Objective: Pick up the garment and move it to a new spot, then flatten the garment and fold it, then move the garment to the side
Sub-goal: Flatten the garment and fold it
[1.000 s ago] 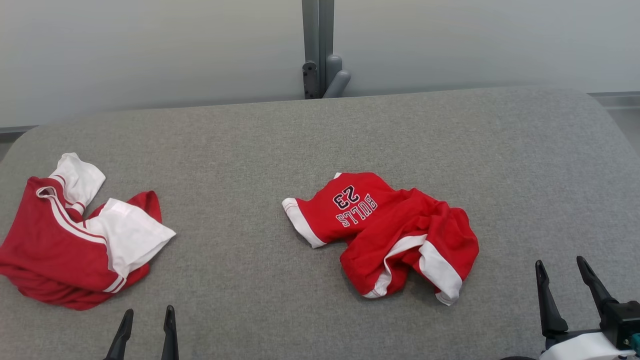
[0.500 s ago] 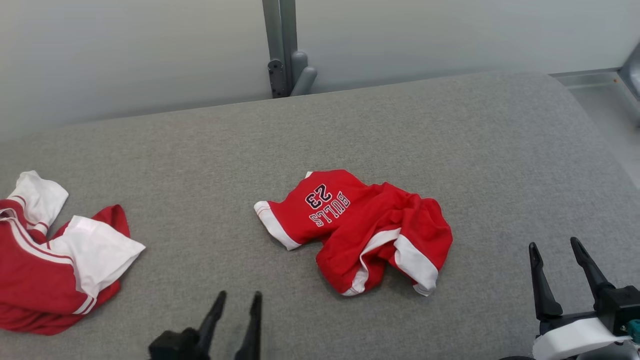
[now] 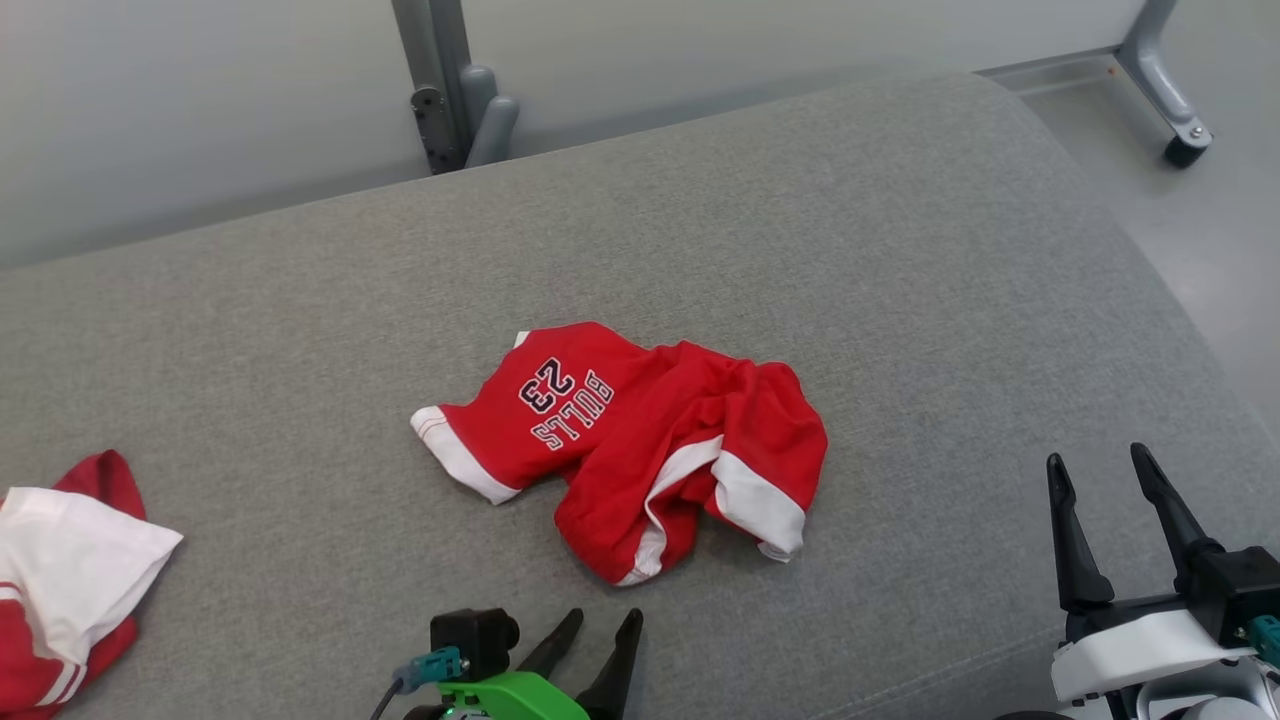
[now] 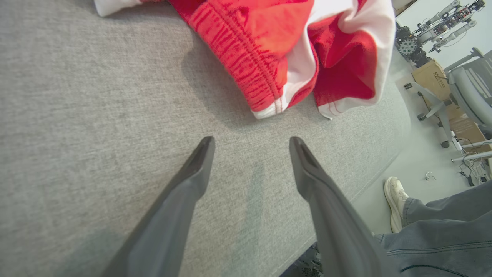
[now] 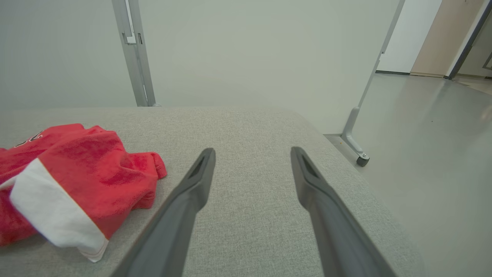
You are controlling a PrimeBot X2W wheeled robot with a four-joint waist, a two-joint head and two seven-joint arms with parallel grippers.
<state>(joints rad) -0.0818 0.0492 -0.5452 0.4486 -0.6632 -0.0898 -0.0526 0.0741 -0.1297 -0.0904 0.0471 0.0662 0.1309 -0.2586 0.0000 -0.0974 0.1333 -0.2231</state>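
Left jaws now nearer garment [image 3: 640, 440], spread wide.

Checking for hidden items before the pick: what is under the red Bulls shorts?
The red Bulls shorts lie crumpled on the grey upholstered surface, which shows all around their edges. The patch beneath is covered by bunched folds, so anything there cannot be seen.

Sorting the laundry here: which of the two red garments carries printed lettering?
The crumpled red shorts in the centre, printed BULLS 23. The other red-and-white garment at the left edge shows stripes but no lettering.
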